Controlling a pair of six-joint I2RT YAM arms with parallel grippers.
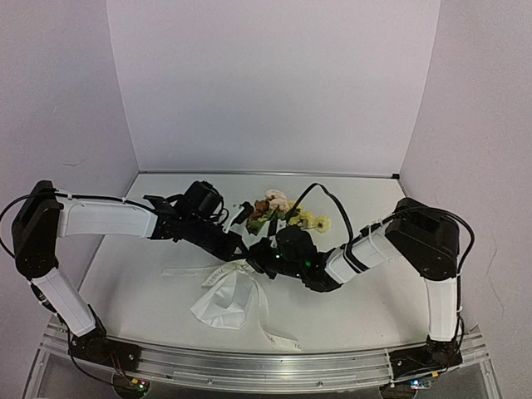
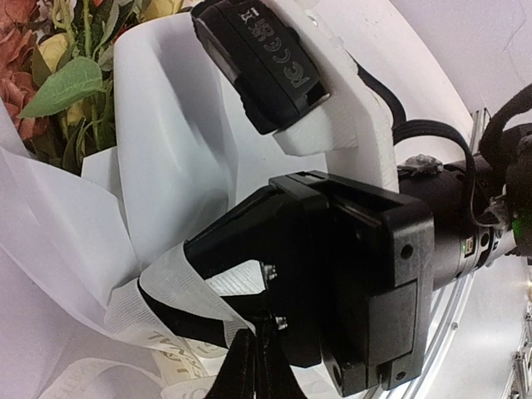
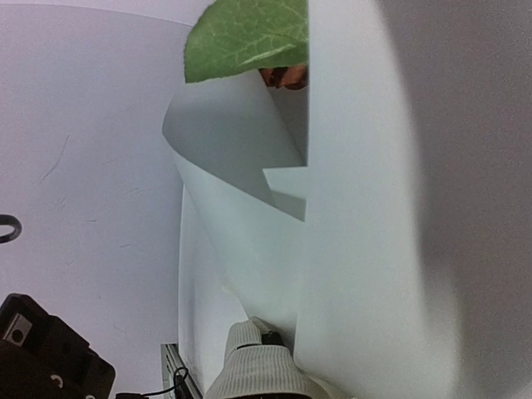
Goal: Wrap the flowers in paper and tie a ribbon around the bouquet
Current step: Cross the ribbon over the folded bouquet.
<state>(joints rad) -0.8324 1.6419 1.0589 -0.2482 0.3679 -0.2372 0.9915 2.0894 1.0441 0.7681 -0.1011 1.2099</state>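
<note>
A paper-wrapped bouquet (image 1: 224,303) lies at the centre of the table (image 1: 141,291), blooms toward its far edge. There the right gripper (image 1: 264,256) clamps the cream ribbon (image 1: 266,320); the left gripper (image 1: 241,247) is clenched, contents unclear.

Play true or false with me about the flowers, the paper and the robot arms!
1. White paper is wrapped around the flowers. True.
2. The ribbon is bright red. False: it is cream-white.
3. The flowers stand up in a vase. False: they lie in their paper on the table, and there is no vase.
4. The left arm and right arm both reach in to the wrapped flowers. True.
5. A green leaf peeks out above the paper's edge. True.
</note>
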